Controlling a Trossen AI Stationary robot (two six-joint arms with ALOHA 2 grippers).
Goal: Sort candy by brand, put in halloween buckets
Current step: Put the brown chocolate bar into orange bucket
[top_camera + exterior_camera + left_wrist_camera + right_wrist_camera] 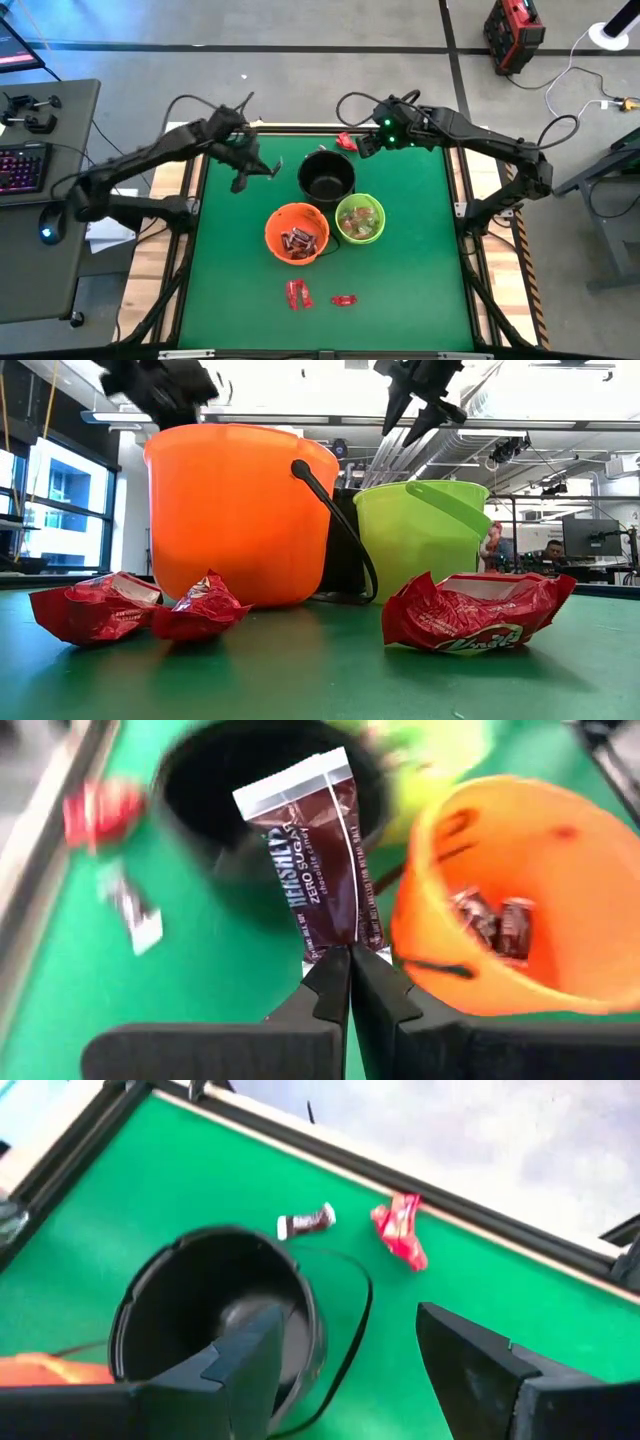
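Note:
My left gripper [350,952] is shut on a dark brown and silver candy [315,850] and hangs above the table, left of the black bucket [326,178]. The orange bucket [297,232] holds several brown candies [490,920]. The lime green bucket [360,220] holds pale sweets. My right gripper [350,1325] stands open in the air over the far side of the black bucket, touching nothing. A brown candy [305,1222] and a red candy [400,1230] lie by the far edge. Red candies [297,293] [344,299] lie near the front. My left gripper pinches the brown candy's crimped end [340,942] between its two fingertips. The wrapper sticks straight out past the fingers, along their line, lifted clear of the table and of the buckets. The fingers slant downward from the table's left side.
The three buckets stand close together mid-table, the black one farthest back. In the low view the red candies [95,610] [470,610] lie in front of the orange and green buckets. A raised rail [480,1210] borders the green mat's far edge. Bare mat lies left and right.

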